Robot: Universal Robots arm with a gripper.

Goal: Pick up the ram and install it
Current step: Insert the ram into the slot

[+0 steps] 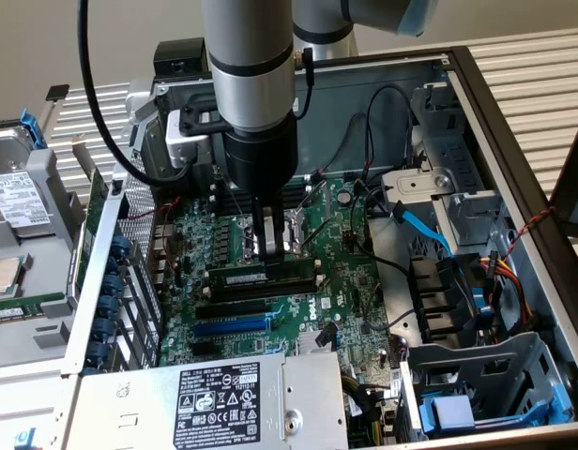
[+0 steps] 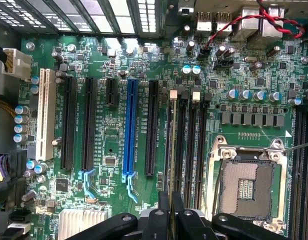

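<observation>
**A:** Jaws, what state?

**B:** Gripper (image 2: 171, 214) is clamped on the ram (image 2: 170, 150), one finger per face, approx mid-length. Only one arm, so it's the one on it.

**A:** Where's the ram vs the CPU socket?

**B:** Just beside the CPU socket (image 2: 246, 187). The long axis runs parallel w/ the memory slots (image 2: 194, 145). It lines up w/ the slot of that bank farthest from the socket. In the exterior view the ram (image 1: 256, 278) lies level right under the gripper (image 1: 270, 255), down at slot height. Seated or not, can't tell.

**A:** So the alignment looks good?

**B:** My read is yes: edge straight over the slot, no visible skew.

**A:** What's in the holders?

**B:** Socket is empty, bare contact field. The other memory slots nearer the socket are empty too. Further from the socket, past the ram, the blue expansion slot (image 2: 130, 130) has no card. Farthest out, the case (image 1: 514, 178) holds the motherboard (image 2: 144, 60), the PSU (image 1: 214, 398) and a blue cable (image 1: 425, 230).
</observation>
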